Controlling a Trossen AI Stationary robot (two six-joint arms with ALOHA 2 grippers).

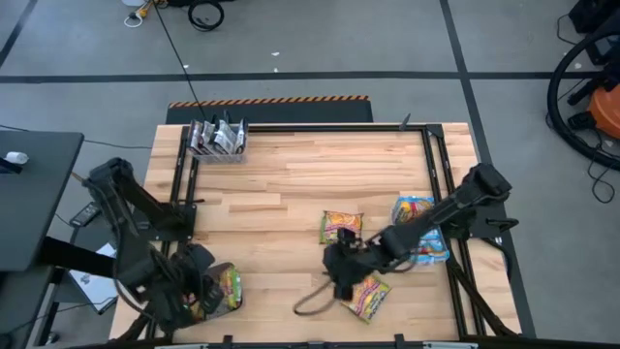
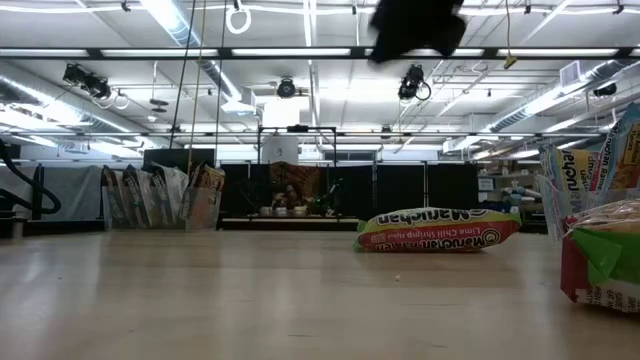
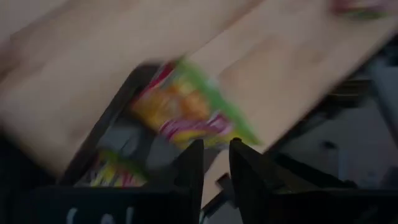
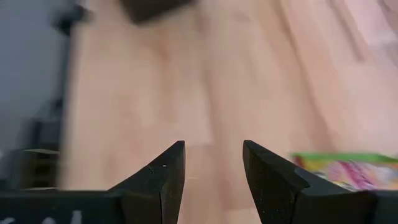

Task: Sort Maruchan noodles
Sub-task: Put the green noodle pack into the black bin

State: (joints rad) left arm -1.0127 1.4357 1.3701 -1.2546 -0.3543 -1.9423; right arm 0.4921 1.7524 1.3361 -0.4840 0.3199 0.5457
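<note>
Maruchan noodles lie about a wooden table (image 1: 291,184). A green-and-yellow packet (image 1: 225,288) (image 3: 186,109) lies at the near left corner, just past my left gripper (image 1: 199,291) (image 3: 216,163), which is open with nothing between its fingers. My right gripper (image 1: 344,269) (image 4: 213,168) hangs open over bare wood between two more green-and-yellow packets, one toward the far edge (image 1: 341,226) (image 2: 435,230) and one toward the near edge (image 1: 366,296) (image 4: 348,171). Blue packets (image 1: 418,228) lie under the right arm.
A clear bin (image 1: 218,139) with dark packets standing in it sits at the far left corner. A dark frame (image 1: 436,174) runs along the table's far, left and right sides. A dark cord loop (image 1: 310,302) lies near the front edge beside my right gripper.
</note>
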